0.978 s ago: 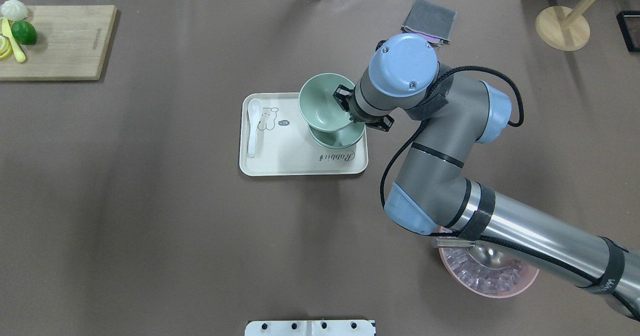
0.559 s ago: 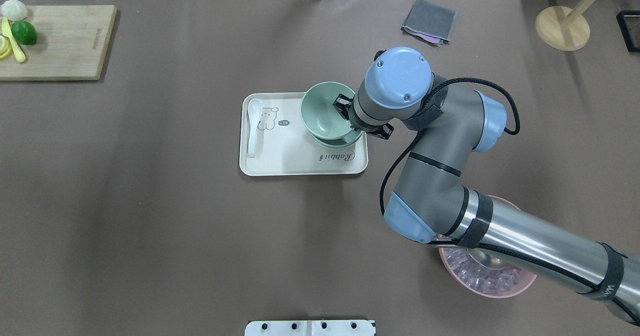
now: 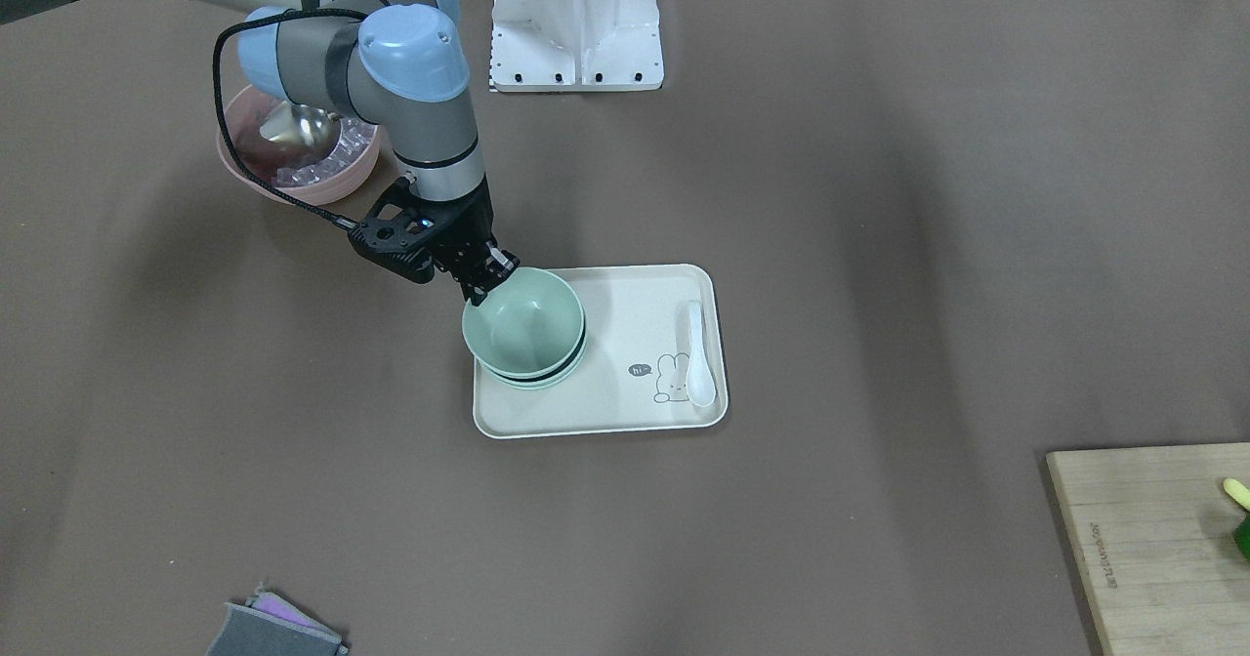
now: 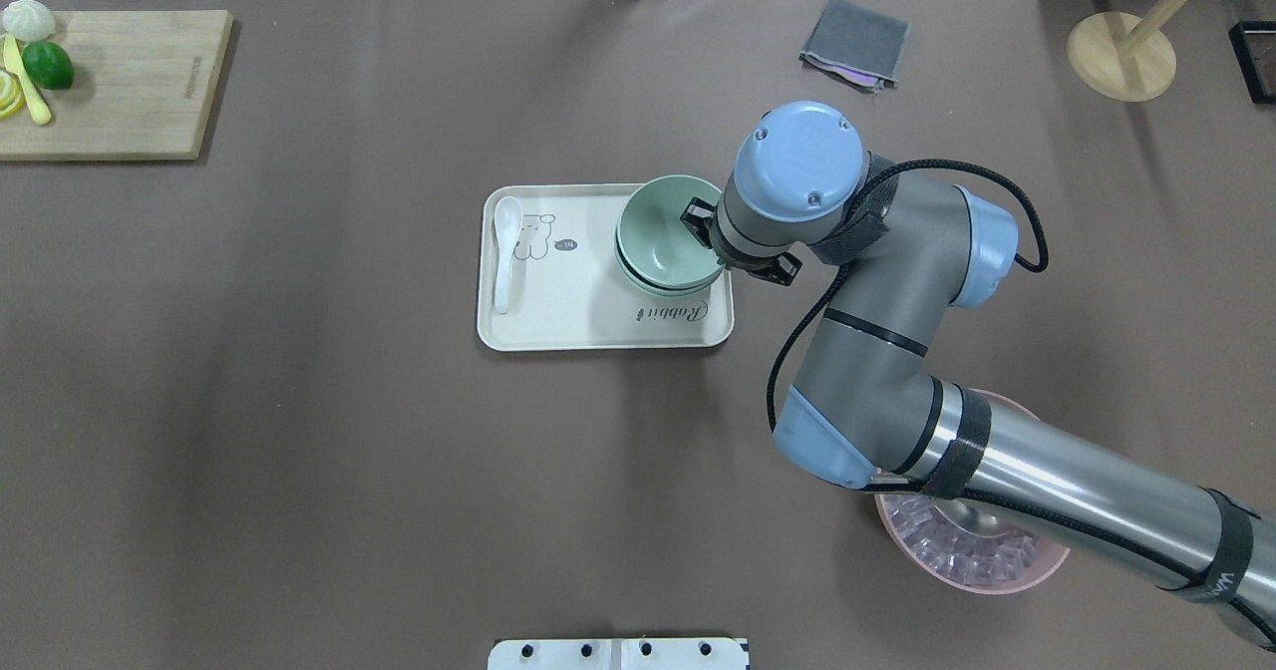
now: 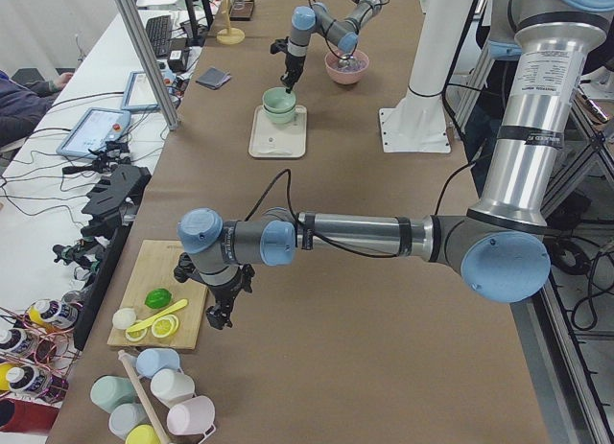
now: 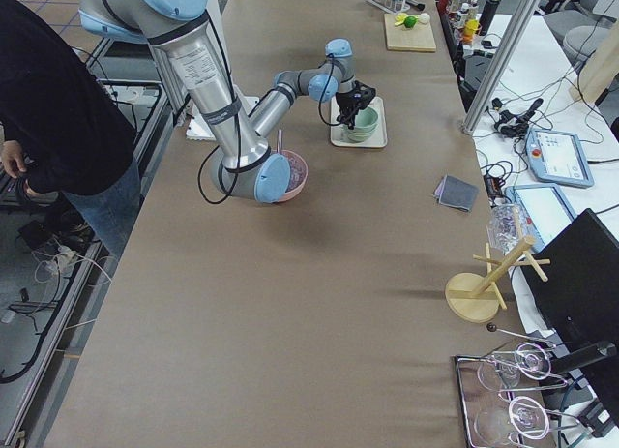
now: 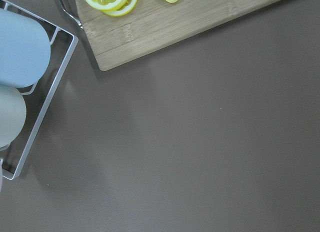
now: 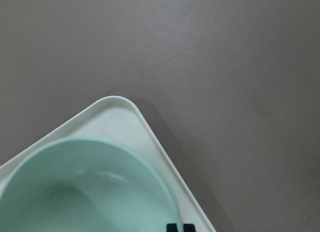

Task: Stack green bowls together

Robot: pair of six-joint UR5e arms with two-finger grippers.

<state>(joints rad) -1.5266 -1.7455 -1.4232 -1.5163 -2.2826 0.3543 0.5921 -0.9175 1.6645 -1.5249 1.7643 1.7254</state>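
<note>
The green bowls (image 4: 666, 236) are nested in one stack on the right part of a cream tray (image 4: 578, 311); the stack also shows in the front view (image 3: 522, 329) and the right wrist view (image 8: 85, 187). My right gripper (image 4: 703, 231) is shut on the near right rim of the top green bowl, one finger inside and one outside, also in the front view (image 3: 481, 282). The top bowl sits down in the bowls under it. My left gripper (image 5: 219, 315) hangs far off beside the cutting board; it is wide open.
A white spoon (image 4: 505, 251) lies on the tray's left side. A pink bowl (image 4: 972, 550) with ice and a metal scoop sits under my right arm. A cutting board (image 4: 110, 82) with lime and lemon, a grey cloth (image 4: 855, 42) and a wooden stand (image 4: 1121, 52) lie along the far edge.
My right gripper has come down and a little right with the top green bowl. The bowl was held tilted above the stack and now sits nested in it.
</note>
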